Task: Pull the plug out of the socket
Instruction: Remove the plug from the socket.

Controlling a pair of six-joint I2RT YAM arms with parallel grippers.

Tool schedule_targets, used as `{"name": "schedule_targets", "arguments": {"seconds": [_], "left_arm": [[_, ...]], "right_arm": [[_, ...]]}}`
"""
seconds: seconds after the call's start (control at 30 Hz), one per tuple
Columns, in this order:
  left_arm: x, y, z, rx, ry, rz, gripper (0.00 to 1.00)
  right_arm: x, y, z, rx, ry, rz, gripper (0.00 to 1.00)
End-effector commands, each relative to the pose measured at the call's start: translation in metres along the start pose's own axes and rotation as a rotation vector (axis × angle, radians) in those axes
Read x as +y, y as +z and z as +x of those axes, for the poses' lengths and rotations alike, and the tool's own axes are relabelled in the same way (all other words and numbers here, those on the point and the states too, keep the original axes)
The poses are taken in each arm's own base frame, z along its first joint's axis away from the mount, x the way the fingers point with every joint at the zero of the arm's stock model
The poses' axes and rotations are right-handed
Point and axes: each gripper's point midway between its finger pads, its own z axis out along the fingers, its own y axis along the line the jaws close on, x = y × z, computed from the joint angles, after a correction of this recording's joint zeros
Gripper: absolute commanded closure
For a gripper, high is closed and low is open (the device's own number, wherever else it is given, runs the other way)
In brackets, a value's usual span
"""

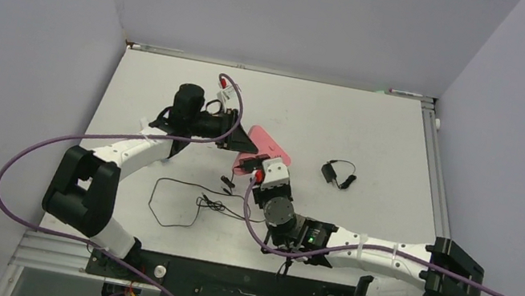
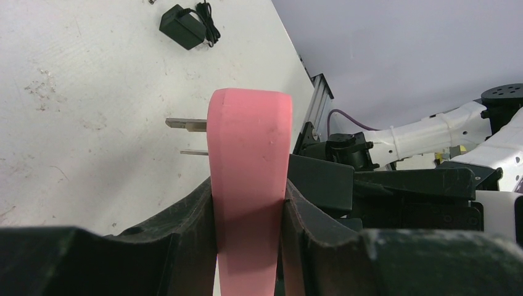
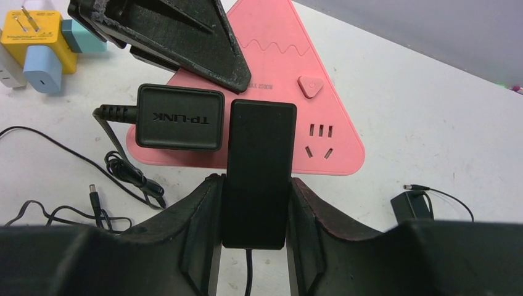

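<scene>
1. The pink socket [image 3: 277, 86], a flat triangular power strip, sits near the middle of the table [image 1: 375, 135] in the top view.
2. The left gripper [image 2: 248, 184] is pinched on the socket's edge. In the left wrist view the pink body stands edge-on between both fingers, at the centre of the frame.
3. The right gripper [image 3: 254, 180] is clamped on the black plug [image 3: 259, 142], a long rectangular block. It is at the lower centre of the right wrist view, with its far end over the socket's face.
4. Two metal prongs [image 2: 185, 124] show just left of the pink body in the left wrist view. Whose they are is hard to tell, and so is whether the plug is seated or free.
5. A TP-LINK adapter [image 3: 179, 117] lies on the socket's face just left of the gripped plug, its cord trailing to the left.
6. A small black adapter [image 1: 332, 174] with a coiled lead lies on the table right of the socket, apart from it.
7. Yellow and blue adapters [image 3: 37, 43] sit in the upper left corner of the right wrist view.
8. A thin black cable [image 1: 176, 202] loops on the table below the socket in the top view.
</scene>
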Motion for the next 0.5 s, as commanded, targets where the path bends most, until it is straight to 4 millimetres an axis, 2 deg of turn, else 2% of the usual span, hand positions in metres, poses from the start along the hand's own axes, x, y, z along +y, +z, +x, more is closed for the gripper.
{"name": "schedule_targets", "arguments": {"seconds": [0.0,0.23,0.47], "left_arm": [[0.017,0.000,-0.022,-0.092,-0.008,-0.078,1.00],[0.023,0.000,-0.022,-0.085,0.001,-0.110,1.00],[0.020,0.000,-0.022,-0.077,0.016,-0.091,1.00]], "right_arm": [[0.015,-0.004,-0.037,-0.079,0.000,0.004,0.95],[0.020,-0.002,-0.045,-0.072,0.030,-0.008,0.95],[-0.002,0.009,-0.056,-0.073,0.227,-0.129,0.95]]}}
